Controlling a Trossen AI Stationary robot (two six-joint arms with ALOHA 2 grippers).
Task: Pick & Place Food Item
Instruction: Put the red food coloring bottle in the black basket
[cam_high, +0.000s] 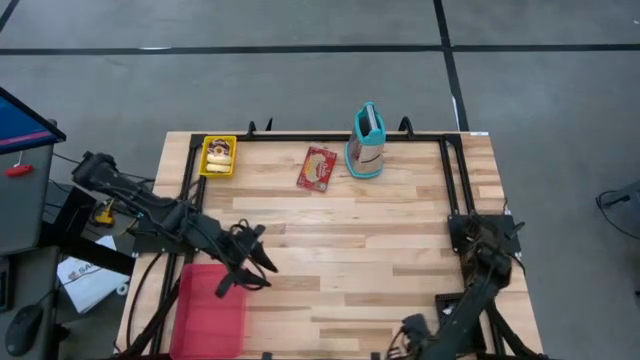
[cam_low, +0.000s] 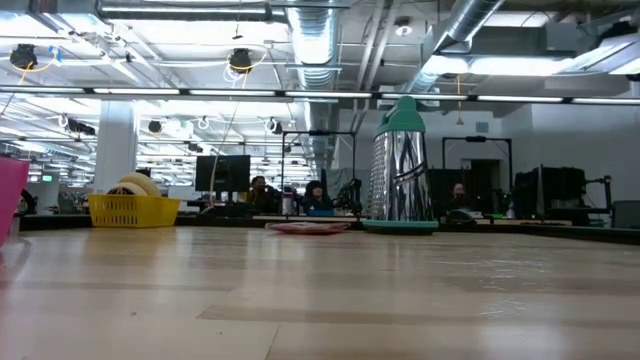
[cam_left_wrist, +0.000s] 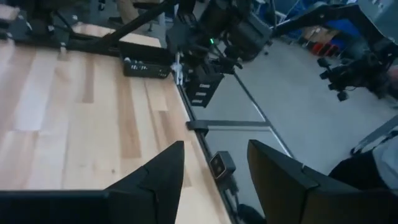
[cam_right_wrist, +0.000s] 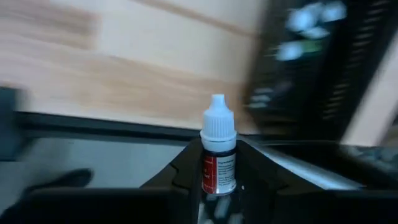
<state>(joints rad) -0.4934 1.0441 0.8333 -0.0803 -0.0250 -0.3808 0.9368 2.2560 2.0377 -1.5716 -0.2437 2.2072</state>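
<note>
A small dropper bottle (cam_right_wrist: 217, 155) with a white cap and a red label sits between the fingers of my right gripper (cam_right_wrist: 217, 149), which is shut on it at the table's near right edge (cam_high: 405, 340). My left gripper (cam_left_wrist: 217, 180) stands open over the table's left part (cam_high: 255, 265), beside a pink tray (cam_high: 212, 310), with nothing between its fingers. A red food packet (cam_high: 317, 168) lies flat at the far middle. A yellow basket (cam_high: 218, 156) with a food item in it stands far left. My right gripper pinches the bottle's labelled body (cam_right_wrist: 217, 177) between its two fingers. The bottle lies along the fingers, and its white cap (cam_right_wrist: 217, 121) sticks out past the fingertips.
A metal grater with a teal top and base (cam_high: 367, 142) stands upright at the far edge, right of the packet. Black frame rails (cam_high: 455, 170) run along the table's far and side edges. The table's middle is bare wood (cam_high: 350, 250).
</note>
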